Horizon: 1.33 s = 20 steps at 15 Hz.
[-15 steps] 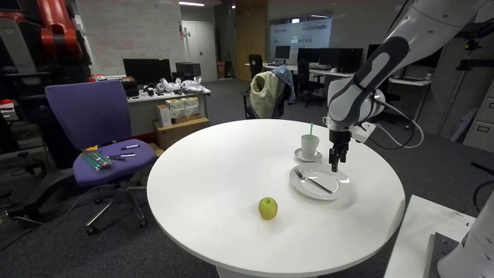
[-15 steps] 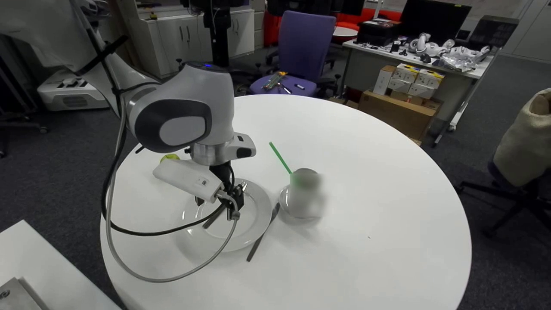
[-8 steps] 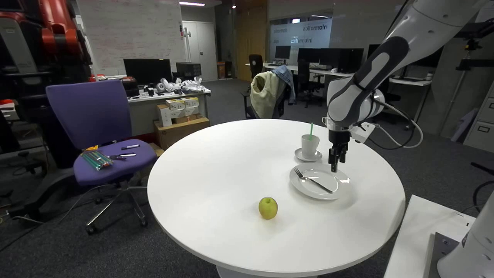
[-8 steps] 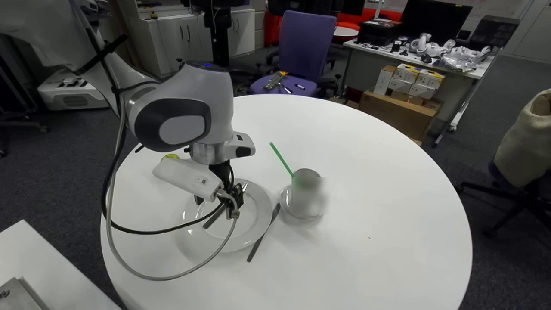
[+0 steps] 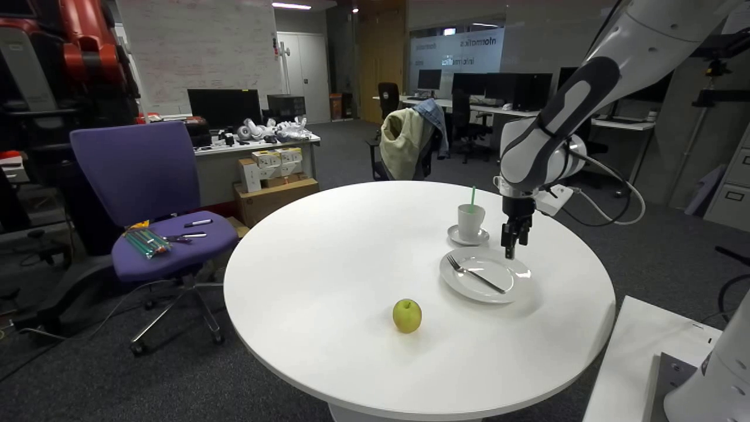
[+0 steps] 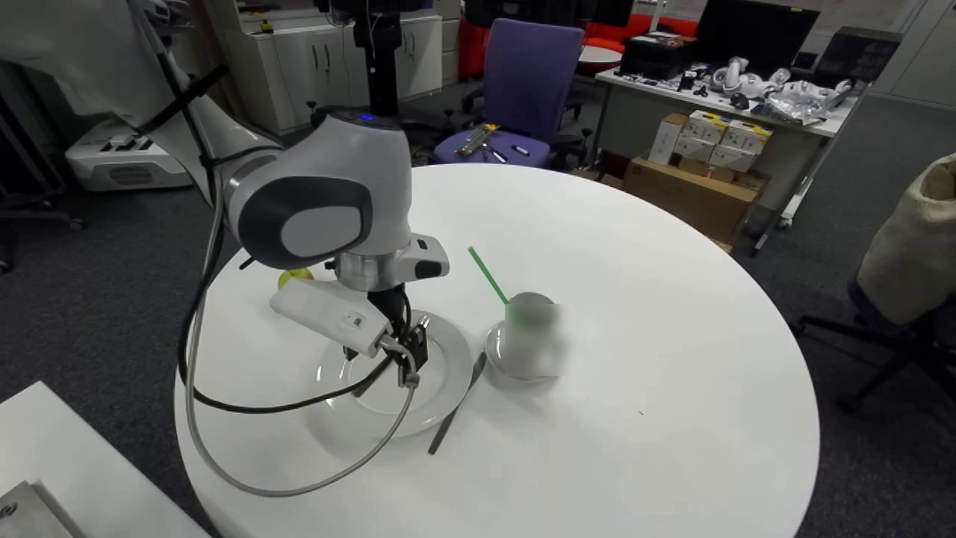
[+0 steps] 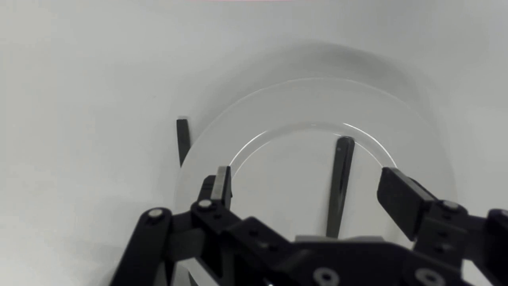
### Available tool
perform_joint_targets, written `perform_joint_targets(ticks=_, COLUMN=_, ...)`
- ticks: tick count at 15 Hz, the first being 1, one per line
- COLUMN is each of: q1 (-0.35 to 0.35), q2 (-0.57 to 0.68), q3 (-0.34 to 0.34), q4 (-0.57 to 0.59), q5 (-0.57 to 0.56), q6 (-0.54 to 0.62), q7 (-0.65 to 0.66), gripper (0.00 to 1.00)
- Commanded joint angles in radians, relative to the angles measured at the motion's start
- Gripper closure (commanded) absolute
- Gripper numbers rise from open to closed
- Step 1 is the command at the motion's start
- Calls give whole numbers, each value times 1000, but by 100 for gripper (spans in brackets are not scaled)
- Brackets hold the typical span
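My gripper point(image 7: 307, 178) is open and empty, pointing down above a white plate point(image 7: 278, 101). In the wrist view a dark fork handle point(image 7: 340, 182) lies between the spread fingers, nearer the right one, and I see no contact. In an exterior view the gripper point(image 5: 516, 247) hangs over the far right rim of the plate point(image 5: 460, 288), and the whole fork point(image 5: 477, 276) lies on the plate, tines toward the cup side. A knife point(image 6: 457, 407) lies on the table beside the plate; its end point(image 7: 183, 139) shows in the wrist view.
A white cup point(image 5: 470, 221) with a green straw point(image 5: 473, 196) stands on a saucer point(image 5: 453, 235) near the plate; it is blurred in an exterior view. A green apple point(image 5: 406, 316) sits on the round white table point(image 5: 316, 281). A purple chair point(image 5: 140, 170) stands beyond the table.
The arm and gripper have shifted slightly to the right in both exterior views. The plate, fork, knife, cup and apple have not moved.
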Motion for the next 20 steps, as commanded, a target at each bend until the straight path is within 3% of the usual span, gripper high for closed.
perform_joint_targets(ticks=1, q1=-48, q2=-5, q3=-28, q4=36, q5=38, q6=23, q7=-17, gripper=0)
perform_joint_targets(ticks=5, q1=-91, q2=22, q3=-53, q4=85, q5=97, q6=20, q7=-18, gripper=0)
perform_joint_targets(ticks=7, q1=-110, q2=39, q3=-62, q4=102, q5=123, q6=15, q7=-21, gripper=26)
perform_joint_targets(ticks=11, q1=-153, q2=91, q3=-74, q4=152, q5=130, q6=-15, q7=-64, gripper=56)
perform_joint_targets(ticks=17, q1=-225, q2=193, q3=-59, q4=297, q5=79, q6=-149, q7=-309, gripper=60)
perform_joint_targets(ticks=19, q1=-233, q2=216, q3=-55, q4=334, q5=77, q6=-167, q7=-375, gripper=58)
perform_joint_targets(ticks=20, q1=-229, q2=220, q3=-55, q4=337, q5=75, q6=-149, q7=-386, gripper=50)
